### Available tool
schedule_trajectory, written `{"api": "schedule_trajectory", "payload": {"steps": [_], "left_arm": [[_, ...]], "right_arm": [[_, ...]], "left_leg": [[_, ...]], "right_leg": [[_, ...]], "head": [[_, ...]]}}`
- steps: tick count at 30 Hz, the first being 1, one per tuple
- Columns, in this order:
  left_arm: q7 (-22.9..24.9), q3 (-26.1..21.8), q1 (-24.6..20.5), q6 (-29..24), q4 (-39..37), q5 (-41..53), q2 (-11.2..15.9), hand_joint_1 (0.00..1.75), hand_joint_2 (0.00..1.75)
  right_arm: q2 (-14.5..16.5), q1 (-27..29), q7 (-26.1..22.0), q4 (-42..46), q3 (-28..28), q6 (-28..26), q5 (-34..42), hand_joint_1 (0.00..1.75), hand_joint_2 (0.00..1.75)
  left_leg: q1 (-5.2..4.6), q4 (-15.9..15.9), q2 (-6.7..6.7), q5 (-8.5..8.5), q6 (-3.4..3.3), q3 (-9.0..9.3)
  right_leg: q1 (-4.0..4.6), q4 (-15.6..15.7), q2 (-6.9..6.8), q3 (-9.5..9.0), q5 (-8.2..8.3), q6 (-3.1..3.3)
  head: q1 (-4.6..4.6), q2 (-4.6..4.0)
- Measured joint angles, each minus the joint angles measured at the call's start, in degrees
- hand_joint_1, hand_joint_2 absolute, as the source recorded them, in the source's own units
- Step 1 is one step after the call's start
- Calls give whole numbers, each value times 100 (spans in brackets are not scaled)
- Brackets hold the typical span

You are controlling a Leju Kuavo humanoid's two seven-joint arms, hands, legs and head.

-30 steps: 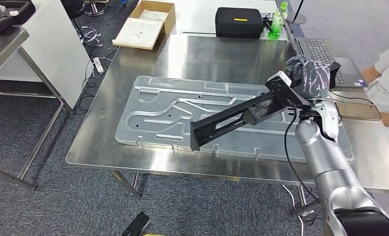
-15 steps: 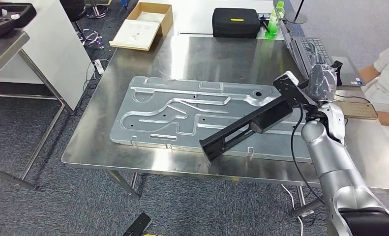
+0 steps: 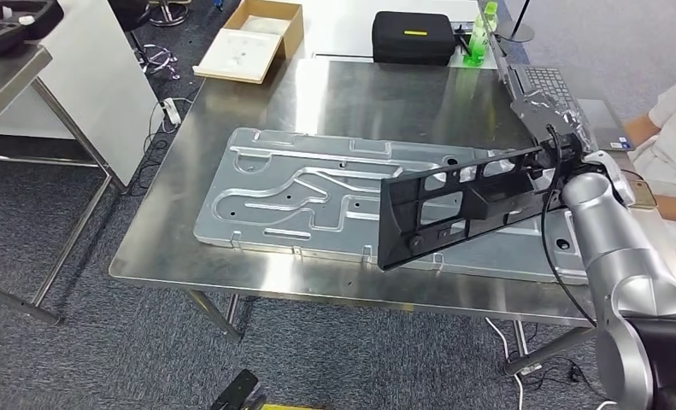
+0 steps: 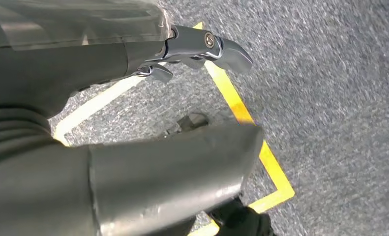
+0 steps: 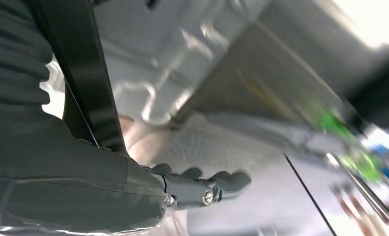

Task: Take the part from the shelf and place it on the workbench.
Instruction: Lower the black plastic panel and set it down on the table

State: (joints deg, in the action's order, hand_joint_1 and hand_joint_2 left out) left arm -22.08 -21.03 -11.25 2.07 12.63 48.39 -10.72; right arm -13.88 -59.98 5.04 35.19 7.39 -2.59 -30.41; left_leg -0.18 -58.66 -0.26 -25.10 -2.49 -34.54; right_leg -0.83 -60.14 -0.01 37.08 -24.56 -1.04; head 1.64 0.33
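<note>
A grey side table (image 3: 5,73) is standing at the far left with a dark moulded tray (image 3: 14,19) sitting on it, and an open cardboard box (image 3: 253,38) is sitting on a white table beyond the workbench's (image 3: 232,265) far left corner. A large stamped metal plate (image 3: 291,192) is lying flat across the steel workbench. Above the plate's right half, the long black part (image 3: 454,205) is hanging clear of the surface, turned on edge so its open frame is facing the camera, with its lower left end just over the plate's near edge. The right hand (image 3: 565,137) is at the part's right end, fingers open and straight; in the right wrist view the hand (image 5: 133,187) is lying against the black bar (image 5: 89,73). A black case (image 3: 413,38) and a green bottle (image 3: 479,34) are standing at the bench's far edge, a laptop (image 3: 556,94) is sitting right of them, and a person's sleeve (image 3: 672,128) is showing at the right edge. The left hand (image 4: 148,113) is hanging over grey carpet with yellow floor tape (image 4: 246,123), fingers apart and holding nothing.
</note>
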Motion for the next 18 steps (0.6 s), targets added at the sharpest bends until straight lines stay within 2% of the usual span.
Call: {"api": "schedule_trajectory", "payload": {"steps": [2, 4, 5, 6, 7, 8, 10, 12, 15, 17, 18], "left_arm": [[6, 0, -11, 4, 0, 4, 3, 0, 0], [15, 0, -8, 5, 0, 7, 3, 0, 0], [24, 0, 1, 4, 0, 8, 3, 0, 0], [33, 0, 8, 1, 0, 8, 3, 0, 0], [40, 0, 10, -4, 0, 9, 3, 0, 0], [47, 0, 10, -12, 0, 9, 3, 0, 0], [51, 0, 6, -28, 0, 9, 4, 0, 0], [54, 0, 0, -50, 0, 8, 7, 0, 0], [55, 0, -2, -74, 0, 7, 12, 0, 0], [54, 0, -5, -79, 0, 7, 15, 0, 0], [52, 0, -5, -81, 0, 7, 17, 0, 0]], "right_arm": [[-57, -151, 160, -237, -9, 166, 85, 0, 0], [-106, -262, 240, -445, -34, 212, 181, 0, 0], [-121, -295, 270, -526, -51, 216, 234, 0, 44], [-127, -328, 315, -607, -72, 224, 290, 0, 87], [-132, -365, 366, -690, -95, 234, 350, 0, 131], [-133, -402, 412, -768, -118, 244, 402, 0, 175], [-132, -453, 464, -878, -151, 253, 459, 0, 175], [-127, -491, 490, -948, -168, 251, 472, 0, 175], [-119, -514, 523, -1063, -195, 251, 473, 0, 175], [-111, -524, 529, -1117, -203, 255, 473, 0, 175], [-106, -529, 535, -1136, -205, 259, 475, 0, 175]], "left_leg": [[35, 107, 5, 74, -35, 39], [29, 119, -1, 91, -56, 36], [30, 114, -4, 89, -58, 35], [34, 104, -5, 82, -54, 36], [41, 87, -6, 71, -46, 37], [51, 62, -8, 53, -29, 38], [60, -7, -15, 2, 25, 25], [45, -57, -26, -35, 86, 2], [37, -67, -29, -52, 164, -13], [45, -312, -18, -232, 216, -118], [51, -600, -13, -403, 238, -244]], "right_leg": [[2, -297, 4, 135, -202, -46], [-8, -962, 6, 449, -530, -84], [-18, -1258, 6, 592, -624, -106], [-32, -1399, 5, 665, -624, -126], [-51, -1350, 3, 644, -530, -143], [-73, -1099, 1, 519, -360, -158], [-96, -394, -1, 159, -66, -175], [-81, -26, 12, -19, 8, -130], [-73, 5, 27, -13, 12, -15], [-93, 26, 22, -15, 32, 61], [-91, 30, 18, -15, 36, 87]], "head": [[5, 0], [8, 0], [8, 0], [8, 0], [8, 0], [7, 0], [8, 0], [4, 0], [0, 0], [-3, 0], [-4, 0]]}}
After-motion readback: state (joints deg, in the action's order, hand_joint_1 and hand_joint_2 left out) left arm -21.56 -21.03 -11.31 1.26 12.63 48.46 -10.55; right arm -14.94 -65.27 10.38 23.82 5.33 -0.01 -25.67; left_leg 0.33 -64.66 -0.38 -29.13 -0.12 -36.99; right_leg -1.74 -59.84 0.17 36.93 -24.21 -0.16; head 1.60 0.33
